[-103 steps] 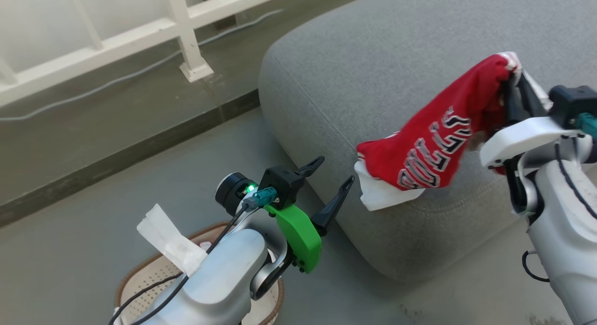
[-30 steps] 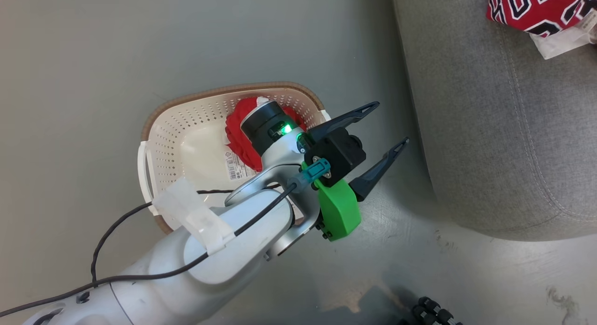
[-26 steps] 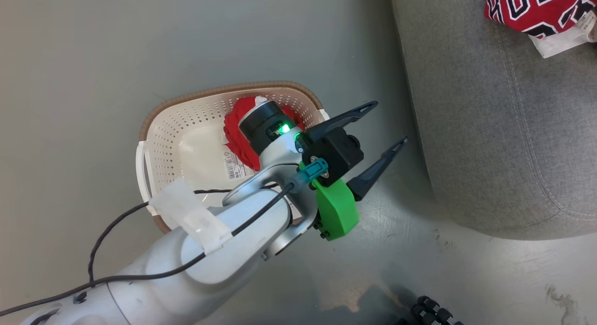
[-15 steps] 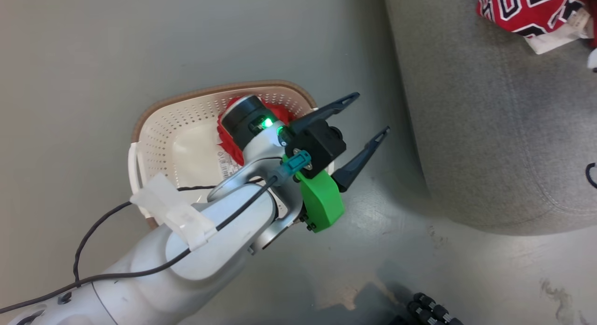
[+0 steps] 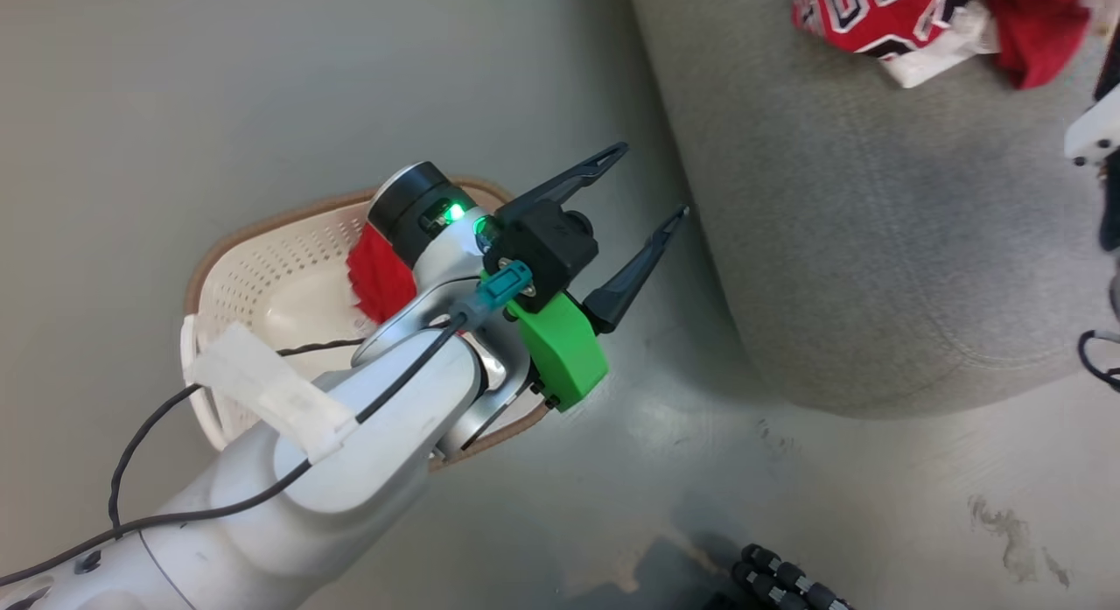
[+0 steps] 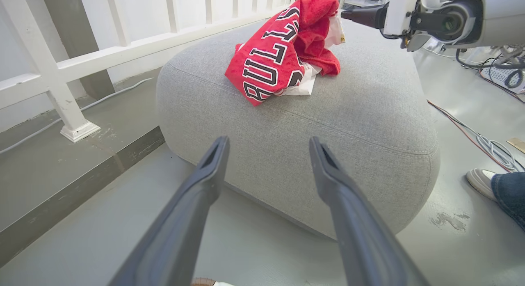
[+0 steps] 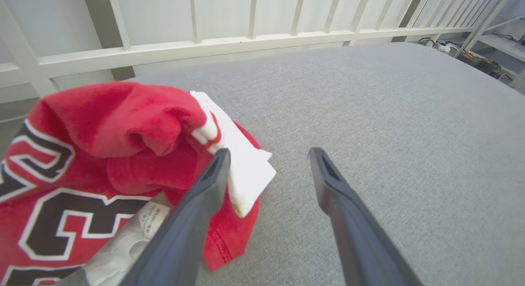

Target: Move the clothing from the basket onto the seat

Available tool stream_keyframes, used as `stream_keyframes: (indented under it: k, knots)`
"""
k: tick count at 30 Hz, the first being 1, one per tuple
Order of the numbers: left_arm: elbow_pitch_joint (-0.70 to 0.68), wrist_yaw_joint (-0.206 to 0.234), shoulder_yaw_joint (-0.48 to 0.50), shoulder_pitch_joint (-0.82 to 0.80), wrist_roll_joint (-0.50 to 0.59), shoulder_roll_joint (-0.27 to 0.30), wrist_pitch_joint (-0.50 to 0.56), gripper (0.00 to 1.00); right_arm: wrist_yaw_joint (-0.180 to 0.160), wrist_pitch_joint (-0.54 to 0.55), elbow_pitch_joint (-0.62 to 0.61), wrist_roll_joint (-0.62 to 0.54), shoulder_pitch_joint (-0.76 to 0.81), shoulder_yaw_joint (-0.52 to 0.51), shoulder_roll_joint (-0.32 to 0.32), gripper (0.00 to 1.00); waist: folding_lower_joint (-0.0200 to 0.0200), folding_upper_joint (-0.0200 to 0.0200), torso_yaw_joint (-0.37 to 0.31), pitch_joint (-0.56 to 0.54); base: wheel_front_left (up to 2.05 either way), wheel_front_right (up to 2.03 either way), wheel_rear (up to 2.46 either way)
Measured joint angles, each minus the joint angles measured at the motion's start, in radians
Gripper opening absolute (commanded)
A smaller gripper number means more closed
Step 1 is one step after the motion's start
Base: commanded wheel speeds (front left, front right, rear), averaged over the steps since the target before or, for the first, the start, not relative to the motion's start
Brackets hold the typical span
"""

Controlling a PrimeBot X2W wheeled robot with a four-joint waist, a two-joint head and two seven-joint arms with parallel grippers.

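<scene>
On the left of your head view, the basket (image 5: 254, 269) sits on the grey floor (image 5: 175, 85), with a red piece (image 5: 378, 282) lying inside it against the far wall and partly hidden by the wrist above. Your left arm (image 5: 367, 452) reaches up from the lower left corner across the basket's near rim, a black cable taped along its pale forearm and a green light glowing at the wrist. The left gripper (image 5: 653, 178) hangs over the bare floor between basket and seat (image 5: 857, 242), aimed at the seat's rounded side. Its two dark fingers are spread wide and hold nothing. The left wrist view looks through that gap at the seat's front corner, with a white railing (image 6: 61, 68) behind it.

Further right, the jersey (image 5: 862, 19) lies crumpled on top of the seat, its "BULLS" lettering turned up and white fabric showing at the lower edge.

At the right edge, your right arm comes in low over the cushion. The right gripper (image 7: 268, 152) points along the seat top with its fingers parted and bare grey fabric between them; it grips nothing. One finger crosses in front of the jersey's white edge, and you cannot tell whether it touches. A person's shoe (image 6: 480, 181) rests on the floor beyond the seat.
</scene>
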Motion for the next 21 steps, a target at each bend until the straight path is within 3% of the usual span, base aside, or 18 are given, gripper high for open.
stream_keyframes:
  k: [4,11,21]
  knots:
    - [0.012,0.000,0.011,0.007,-0.009,0.002,-0.025,1.00,0.008,0.000,-0.051,-0.011,0.023,-0.007,-0.030,1.00,0.0000,0.0000,-0.022,-0.029,0.00,0.00,0.00]
    - [0.047,0.018,0.071,0.049,-0.037,0.010,-0.097,1.00,0.051,0.000,-0.170,-0.044,0.048,0.010,-0.046,1.00,0.0000,0.0001,-0.043,-0.113,0.00,0.00,0.00]
    - [0.112,0.065,0.163,0.129,-0.098,0.010,-0.142,1.00,0.098,-0.002,-0.262,-0.060,0.117,0.047,0.003,1.00,-0.0001,0.0000,-0.005,-0.234,0.00,0.00,0.00]
